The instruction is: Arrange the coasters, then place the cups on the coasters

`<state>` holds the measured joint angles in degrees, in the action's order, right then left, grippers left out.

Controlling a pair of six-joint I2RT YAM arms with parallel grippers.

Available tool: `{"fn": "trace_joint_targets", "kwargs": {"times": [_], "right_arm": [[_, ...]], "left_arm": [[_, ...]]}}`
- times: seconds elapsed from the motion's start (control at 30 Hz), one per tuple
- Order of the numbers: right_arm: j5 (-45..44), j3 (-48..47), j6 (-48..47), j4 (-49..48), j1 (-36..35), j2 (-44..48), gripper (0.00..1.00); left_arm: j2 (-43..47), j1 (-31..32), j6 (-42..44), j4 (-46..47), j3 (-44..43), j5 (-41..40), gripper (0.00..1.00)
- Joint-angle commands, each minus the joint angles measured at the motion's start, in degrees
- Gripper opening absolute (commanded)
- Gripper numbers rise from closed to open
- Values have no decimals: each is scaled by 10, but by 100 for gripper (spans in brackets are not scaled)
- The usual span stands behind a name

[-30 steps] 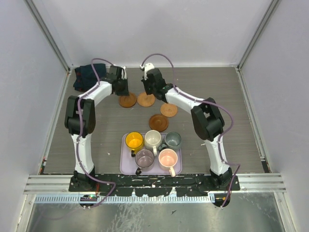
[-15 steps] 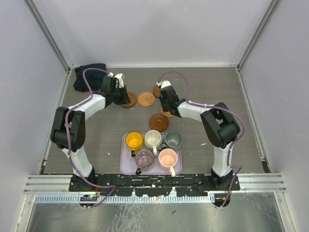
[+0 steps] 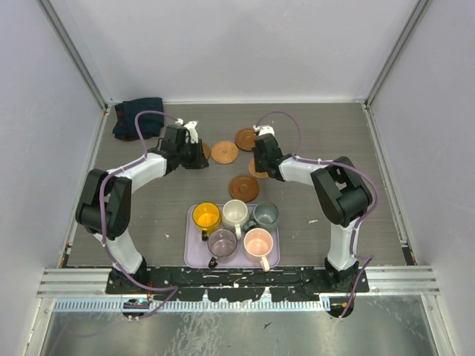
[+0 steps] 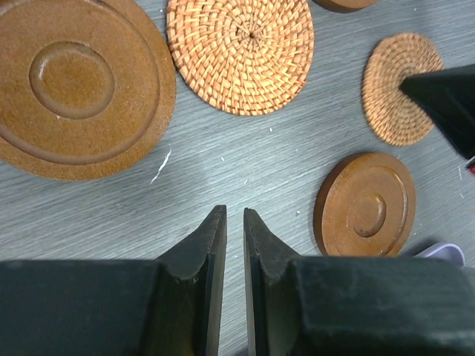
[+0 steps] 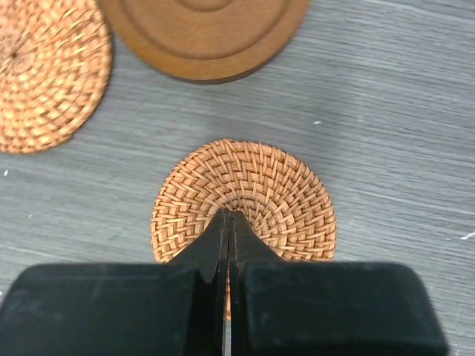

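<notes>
Coasters (image 3: 224,152), five in all, lie singly on the grey table (image 3: 334,133), none stacked. One woven coaster (image 5: 245,200) sits directly under the right gripper (image 5: 228,216), whose jaws are pressed fully together and hold nothing. Whether the tips touch the weave cannot be told. Just beyond that gripper lies a ringed wooden coaster (image 5: 204,30), which the arm was covering a second ago. Both arms have drawn back toward their bases since then, and the discs lie much as they did.

The left gripper (image 4: 230,215) hovers over bare table with only a narrow slit between its jaws, gripping nothing. Ahead of it and to its left is a large wooden coaster (image 4: 74,81), and straight ahead is a second woven coaster (image 4: 239,52). To its right is a darker wooden coaster (image 4: 367,204).

All five cups (image 3: 236,213) stand on the lavender tray (image 3: 194,248), well behind both grippers. The spread looks loose rather than tidy, so arranging probably continues, and no cup is placed yet.
</notes>
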<state>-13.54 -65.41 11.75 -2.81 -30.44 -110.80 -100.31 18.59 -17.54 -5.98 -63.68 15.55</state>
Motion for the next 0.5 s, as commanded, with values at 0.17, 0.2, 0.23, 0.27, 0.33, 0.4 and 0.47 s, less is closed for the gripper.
{"fn": "trace_joint_targets", "kwargs": {"times": [0.17, 0.2, 0.23, 0.27, 0.33, 0.4, 0.47], "right_arm": [[22, 32, 61, 22, 85, 28, 1], [17, 32, 59, 25, 91, 27, 1], [6, 30, 58, 28, 97, 25, 1], [-6, 27, 56, 31, 103, 23, 1], [-17, 16, 54, 38, 117, 17, 1], [-23, 3, 54, 45, 133, 9, 1], [-25, -11, 55, 49, 152, 1, 1]], "left_arm": [[20, 0, 0, 28, 6, 8, 17], [19, 0, -1, 28, 5, 10, 17], [18, 0, -2, 28, 4, 11, 17], [17, 0, -2, 29, 4, 12, 17], [16, 0, -3, 29, 5, 14, 17], [16, 0, -2, 29, 7, 14, 17], [19, 0, 0, 30, 10, 13, 17]]}}
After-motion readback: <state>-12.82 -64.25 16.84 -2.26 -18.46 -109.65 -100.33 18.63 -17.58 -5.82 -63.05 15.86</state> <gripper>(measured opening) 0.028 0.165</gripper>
